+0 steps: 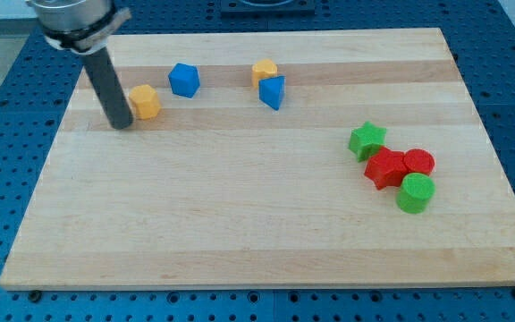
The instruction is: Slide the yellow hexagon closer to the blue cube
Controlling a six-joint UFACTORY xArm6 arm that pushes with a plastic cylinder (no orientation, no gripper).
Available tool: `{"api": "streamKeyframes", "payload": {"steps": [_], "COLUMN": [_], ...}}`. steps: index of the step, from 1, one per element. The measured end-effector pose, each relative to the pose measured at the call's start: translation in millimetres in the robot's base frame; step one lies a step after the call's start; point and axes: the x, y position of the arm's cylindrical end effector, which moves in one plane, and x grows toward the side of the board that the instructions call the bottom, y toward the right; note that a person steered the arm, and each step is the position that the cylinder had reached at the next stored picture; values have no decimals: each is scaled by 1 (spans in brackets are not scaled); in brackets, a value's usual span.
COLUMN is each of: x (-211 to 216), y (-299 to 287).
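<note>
Tip [122, 125] just left of yellow hexagon [145, 101], seemingly touching or nearly so; plain rod, nothing to open or clamp.

Hexagon just right of tip and a little up; blue cube [184, 80] beyond it, further right and up, gap clear. Best pushed slow, up-right through the hexagon's middle, stopping short of the cube. Further right: yellow block [264, 71] touching blue wedge [274, 92]. Far right and lower: green star [367, 139], red star [385, 167], red cylinder [418, 163], green cylinder [415, 193], none in the way.
</note>
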Motion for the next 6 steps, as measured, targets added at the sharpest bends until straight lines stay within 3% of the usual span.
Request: {"api": "streamKeyframes", "payload": {"steps": [1,6], "x": [-40,-31], "y": [0,33]}}
